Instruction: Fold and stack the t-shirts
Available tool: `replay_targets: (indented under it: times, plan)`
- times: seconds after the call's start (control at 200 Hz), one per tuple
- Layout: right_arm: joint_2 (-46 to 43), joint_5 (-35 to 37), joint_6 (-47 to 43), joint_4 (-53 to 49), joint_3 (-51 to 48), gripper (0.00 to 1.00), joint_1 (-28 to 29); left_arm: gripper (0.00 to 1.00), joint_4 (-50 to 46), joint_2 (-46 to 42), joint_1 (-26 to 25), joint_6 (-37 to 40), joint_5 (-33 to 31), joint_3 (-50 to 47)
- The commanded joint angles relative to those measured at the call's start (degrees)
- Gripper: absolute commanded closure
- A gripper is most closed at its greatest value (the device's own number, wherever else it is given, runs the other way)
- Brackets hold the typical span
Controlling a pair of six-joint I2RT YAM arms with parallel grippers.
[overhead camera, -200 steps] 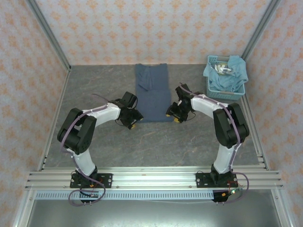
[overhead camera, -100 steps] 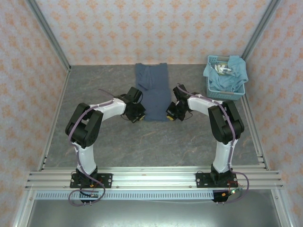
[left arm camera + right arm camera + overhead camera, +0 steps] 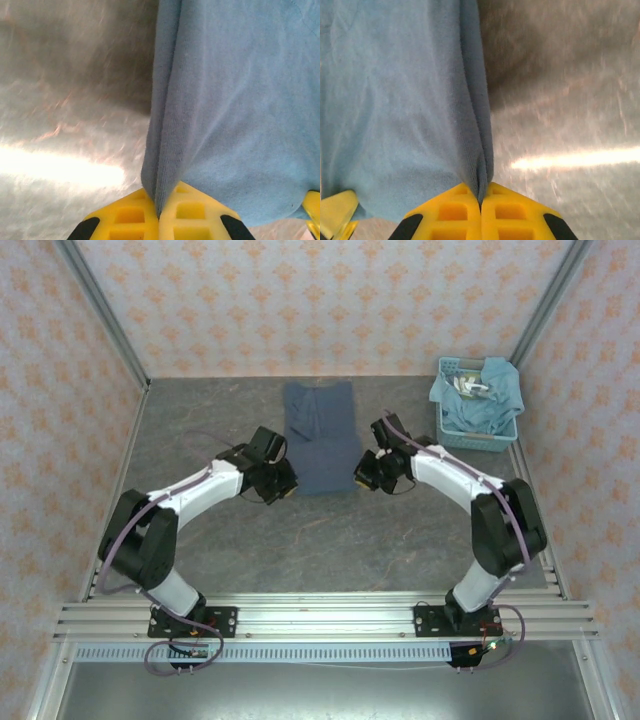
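Note:
A dark slate-blue t-shirt [image 3: 321, 436] lies folded into a long strip on the grey table, running from the back wall toward the arms. My left gripper [image 3: 286, 483] is shut on the shirt's near left corner. In the left wrist view the blue cloth [image 3: 235, 100] runs up from between the yellow fingers [image 3: 130, 217]. My right gripper [image 3: 362, 476] is shut on the near right corner. Its yellow fingers [image 3: 512, 215] pinch the cloth's edge [image 3: 395, 100]. A lighter teal-blue t-shirt [image 3: 490, 390] hangs bunched over the basket at the back right.
The light-blue lattice basket [image 3: 452, 370] stands in the back right corner against the metal frame post. Patterned walls close the table on three sides. Bare grey table [image 3: 330, 540] stretches between the shirt and the arm bases.
Both grippers closed onto the shirt's near corners. They then moved a little toward the back wall, drawing the shirt's near edge with them. The elbows swung outward, back toward the bases.

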Motion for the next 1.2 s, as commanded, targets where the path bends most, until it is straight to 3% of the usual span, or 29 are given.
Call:
replay_targets:
  times: [0.0,0.325,0.45,0.56,0.731,0.886,1.066,1.191]
  plan:
    - [-5.6,0.3,0.2,-4.5,-5.5,1.00,3.1,1.00,-4.2,-5.3,-2.0,2.5,3.0,-4.8]
    - [-28.4,-3.3,10.3,-13.4,-16.2,1.00,17.0,1.00,-11.2,-29.7,-15.1,-4.9,3.1,-15.6]
    - [-35.0,-2.5,13.3,-18.6,-14.0,1.00,17.7,1.00,-12.5,-37.3,-20.2,-10.0,-0.8,-14.4]
    - [-37.0,-2.1,15.8,-20.7,-10.5,1.00,17.8,1.00,-14.7,-41.2,-21.2,-12.3,-4.1,-11.2]
    - [-35.3,1.8,16.6,-25.2,-2.5,1.00,16.4,1.00,-17.8,-41.9,-20.9,-13.0,-10.8,-5.4]
    - [-31.0,0.8,16.2,-25.5,2.7,1.00,12.9,1.00,-17.3,-38.5,-18.7,-14.0,-12.1,-3.0]
    - [-22.9,-2.8,15.0,-23.3,6.3,1.00,6.8,1.00,-15.6,-31.4,-10.0,-13.9,-8.3,-0.1]
    - [-15.4,-5.0,13.8,-20.5,8.1,1.00,1.9,1.00,-13.2,-21.2,-2.7,-11.9,-4.2,4.4]
